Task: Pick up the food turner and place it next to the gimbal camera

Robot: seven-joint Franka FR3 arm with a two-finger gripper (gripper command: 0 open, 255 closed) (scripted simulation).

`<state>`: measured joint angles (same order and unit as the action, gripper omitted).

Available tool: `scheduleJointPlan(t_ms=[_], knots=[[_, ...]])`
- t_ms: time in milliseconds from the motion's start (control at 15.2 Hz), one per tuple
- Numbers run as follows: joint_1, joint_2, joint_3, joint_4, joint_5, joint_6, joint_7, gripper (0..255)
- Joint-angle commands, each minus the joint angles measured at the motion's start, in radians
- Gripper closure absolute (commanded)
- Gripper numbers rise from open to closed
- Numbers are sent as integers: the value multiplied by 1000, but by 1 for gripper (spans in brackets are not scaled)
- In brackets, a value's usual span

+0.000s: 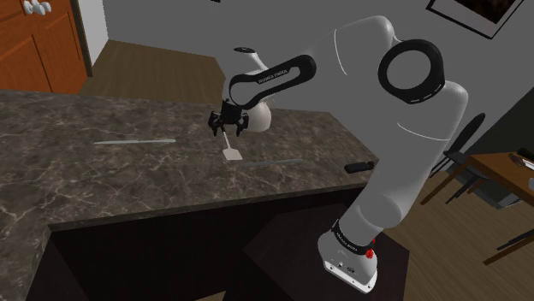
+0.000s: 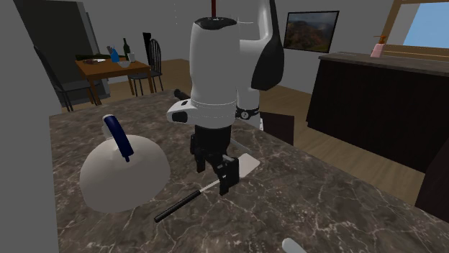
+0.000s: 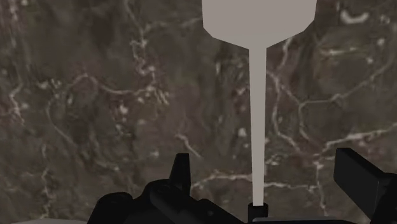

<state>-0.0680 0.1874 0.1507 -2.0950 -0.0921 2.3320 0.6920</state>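
The food turner lies flat on the dark marble counter. It has a pale square blade, a thin pale shaft and a black handle that runs toward the white dome. My black gripper hovers just above the shaft, open. One finger stands on each side of the shaft, and neither touches it. A small black stick-like object, possibly the gimbal camera, lies at the counter's edge near the arm's base.
A white dome with a blue handle stands close beside the gripper. A long pale rod lies toward the shoulder view's left. A thin grey rod lies beside the blade. Chairs and a table stand beyond the counter.
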Motion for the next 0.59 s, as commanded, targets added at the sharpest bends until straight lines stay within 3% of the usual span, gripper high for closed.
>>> scheduleJointPlan(t_ms=[0,66,528], knots=[[0,0,0,0,0,0,0,0],[0,0,0,0,0,0,0,255],[0,0,0,0,0,0,0,255]])
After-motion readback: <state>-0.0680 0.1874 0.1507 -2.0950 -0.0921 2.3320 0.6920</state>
